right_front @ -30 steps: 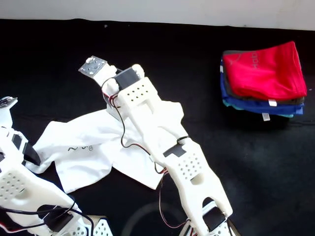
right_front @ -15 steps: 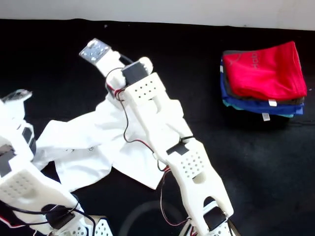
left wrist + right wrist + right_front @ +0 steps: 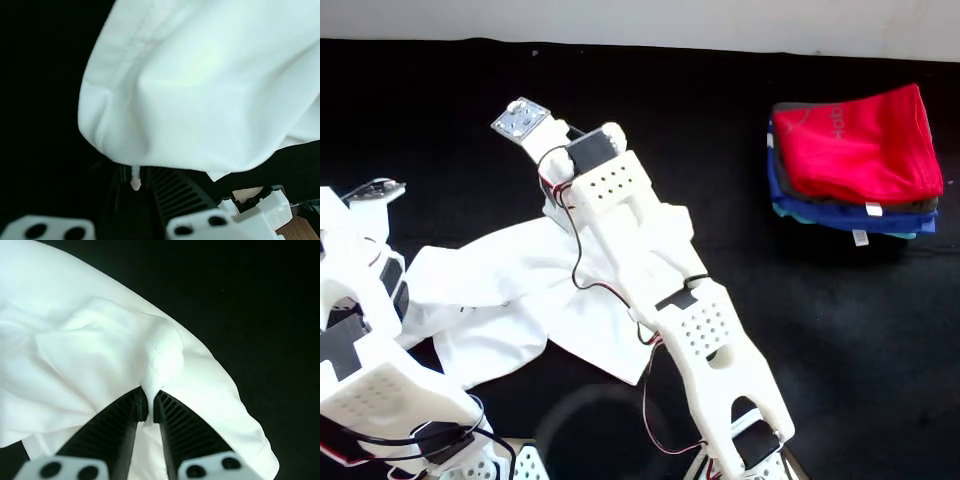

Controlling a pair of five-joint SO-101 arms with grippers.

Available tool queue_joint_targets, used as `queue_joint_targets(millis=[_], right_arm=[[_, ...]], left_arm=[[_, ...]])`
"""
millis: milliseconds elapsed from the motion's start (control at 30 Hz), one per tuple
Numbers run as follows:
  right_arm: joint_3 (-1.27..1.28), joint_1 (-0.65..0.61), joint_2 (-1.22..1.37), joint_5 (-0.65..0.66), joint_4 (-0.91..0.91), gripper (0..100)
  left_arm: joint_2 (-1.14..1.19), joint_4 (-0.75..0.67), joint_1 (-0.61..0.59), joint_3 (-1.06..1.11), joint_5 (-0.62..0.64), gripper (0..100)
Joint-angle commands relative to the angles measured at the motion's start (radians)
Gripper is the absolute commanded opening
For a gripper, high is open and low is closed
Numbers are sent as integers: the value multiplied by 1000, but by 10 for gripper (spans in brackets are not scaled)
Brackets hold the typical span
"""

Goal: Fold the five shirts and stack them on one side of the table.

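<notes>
Left hand [image 3: 141, 181] and right hand [image 3: 150, 407] have shifted, both clamped on white shirt [image 3: 505, 268].

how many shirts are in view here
5. One white shirt lies crumpled at the table's left side. Four are folded in the stack at the right: red on top, then dark grey, blue, teal edges. Others could be hidden inside.

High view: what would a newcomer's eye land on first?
The crumpled white shirt lies at the near left of the black table. The right gripper pinches a fold of it. At the far right sits a folded stack topped in red.
</notes>
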Motion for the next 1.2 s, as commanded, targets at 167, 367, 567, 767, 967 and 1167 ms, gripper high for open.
queue_joint_targets(millis=[167,367,567,767,967,1167], right_arm=[[-2,-16,36,-8,-42,211],[10,-16,42,-8,-110,190],[-1,-8,113,-3,-111,142],[-170,39,120,-9,-90,14],[-495,99,120,-9,64,5],[-611,202,16,-81,87,5]], left_arm=[[-51,-12,15,2,2,9],[-51,-12,10,2,2,9],[-51,-6,8,2,3,9],[-61,-5,15,2,5,9],[-64,43,81,-93,66,9],[-64,285,174,-443,226,9]])
